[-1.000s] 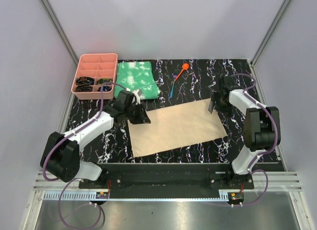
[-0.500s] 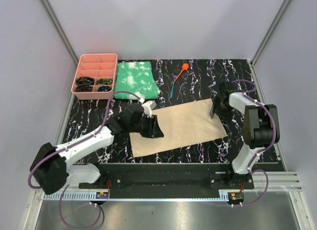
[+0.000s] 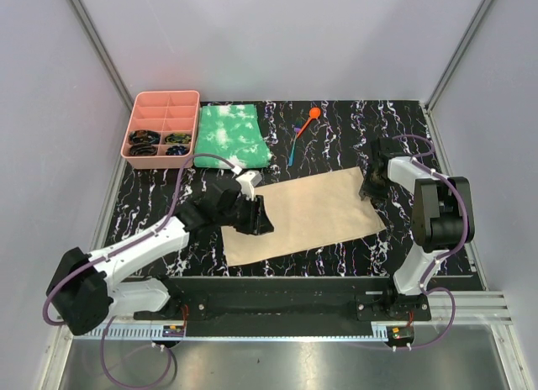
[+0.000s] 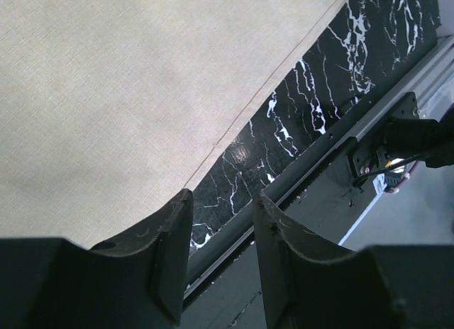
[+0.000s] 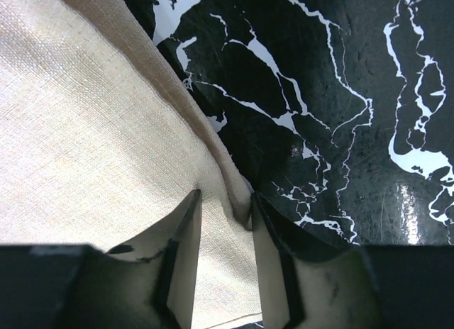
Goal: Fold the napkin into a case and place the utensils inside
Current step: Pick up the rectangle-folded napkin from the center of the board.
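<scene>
One tan napkin (image 3: 303,213), one green-and-white cloth (image 3: 231,136) and one pink divided tray (image 3: 162,96) share a single marble-patterned table (image 3: 336,257). That makes two cloths. There are two plastic utensils: one orange spoon (image 3: 308,118) and one slim blue utensil (image 3: 292,150). Two robot arms are pictured, one left arm (image 3: 143,243) and one right arm (image 3: 437,213).
</scene>
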You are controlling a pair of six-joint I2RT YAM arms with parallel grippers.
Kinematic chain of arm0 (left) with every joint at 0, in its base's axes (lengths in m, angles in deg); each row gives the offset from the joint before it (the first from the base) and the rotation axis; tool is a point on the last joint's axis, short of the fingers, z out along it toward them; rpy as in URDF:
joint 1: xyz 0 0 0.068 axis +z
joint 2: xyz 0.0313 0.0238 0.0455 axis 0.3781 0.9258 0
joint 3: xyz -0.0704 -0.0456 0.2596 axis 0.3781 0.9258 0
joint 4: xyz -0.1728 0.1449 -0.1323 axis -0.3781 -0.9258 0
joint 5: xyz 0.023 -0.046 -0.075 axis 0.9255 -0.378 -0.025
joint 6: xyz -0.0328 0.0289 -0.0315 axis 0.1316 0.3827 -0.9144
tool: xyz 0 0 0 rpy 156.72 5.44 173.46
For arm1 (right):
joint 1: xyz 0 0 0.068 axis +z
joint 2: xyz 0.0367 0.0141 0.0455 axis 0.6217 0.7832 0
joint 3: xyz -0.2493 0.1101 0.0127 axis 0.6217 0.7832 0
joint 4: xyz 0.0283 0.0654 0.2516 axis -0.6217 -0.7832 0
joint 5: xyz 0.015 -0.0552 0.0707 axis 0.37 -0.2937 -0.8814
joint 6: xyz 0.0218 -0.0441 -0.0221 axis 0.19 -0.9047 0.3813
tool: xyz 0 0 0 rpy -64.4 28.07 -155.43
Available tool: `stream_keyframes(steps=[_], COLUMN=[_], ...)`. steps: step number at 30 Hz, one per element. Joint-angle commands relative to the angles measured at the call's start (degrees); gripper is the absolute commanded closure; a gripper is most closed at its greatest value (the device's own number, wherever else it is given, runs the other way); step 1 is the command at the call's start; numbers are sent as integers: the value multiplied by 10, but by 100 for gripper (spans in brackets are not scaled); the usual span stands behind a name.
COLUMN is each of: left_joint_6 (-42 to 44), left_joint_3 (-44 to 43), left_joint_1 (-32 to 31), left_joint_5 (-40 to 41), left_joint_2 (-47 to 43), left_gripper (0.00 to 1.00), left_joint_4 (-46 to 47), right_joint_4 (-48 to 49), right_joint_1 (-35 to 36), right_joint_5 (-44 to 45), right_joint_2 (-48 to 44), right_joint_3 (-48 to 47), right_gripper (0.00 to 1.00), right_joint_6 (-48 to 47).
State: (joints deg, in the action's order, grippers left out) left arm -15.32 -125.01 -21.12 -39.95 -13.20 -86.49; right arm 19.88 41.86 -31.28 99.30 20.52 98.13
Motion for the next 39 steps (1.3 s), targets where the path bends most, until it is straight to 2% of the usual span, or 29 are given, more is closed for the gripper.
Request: stream_keyframes(steps=[1, 9, 15, 20, 26, 31, 39], left_joint_6=[-12, -40, -46, -49, -70, -89, -93], left_joint_3=[-32, -55, -81, -81, -59, -33, -24], left_joint_1=[6, 68, 109, 117, 116, 109, 98], left_joint_5=[21, 14, 46, 92, 62, 53, 57], left_joint_2=[11, 96, 173, 207, 274, 291, 269], left_gripper=[58, 62, 67, 69, 73, 73, 74], left_joint_4=[18, 21, 18, 20, 68, 108, 114], right_joint_4=[-1, 14, 14, 12, -1, -10, 17], right_joint_1=[7, 7, 7, 11, 48, 128, 252], right_joint_5=[-13, -47, -82, -124, -147, -141, -131], right_joint_2=[-4, -26, -101, -171, -201, -201, -179], right_joint_3=[6, 13, 35, 46, 35, 18, -26], right_gripper=[66, 100, 100, 100, 100, 100, 100], right_joint_6=[-23, -28, 14, 10, 17, 50, 134])
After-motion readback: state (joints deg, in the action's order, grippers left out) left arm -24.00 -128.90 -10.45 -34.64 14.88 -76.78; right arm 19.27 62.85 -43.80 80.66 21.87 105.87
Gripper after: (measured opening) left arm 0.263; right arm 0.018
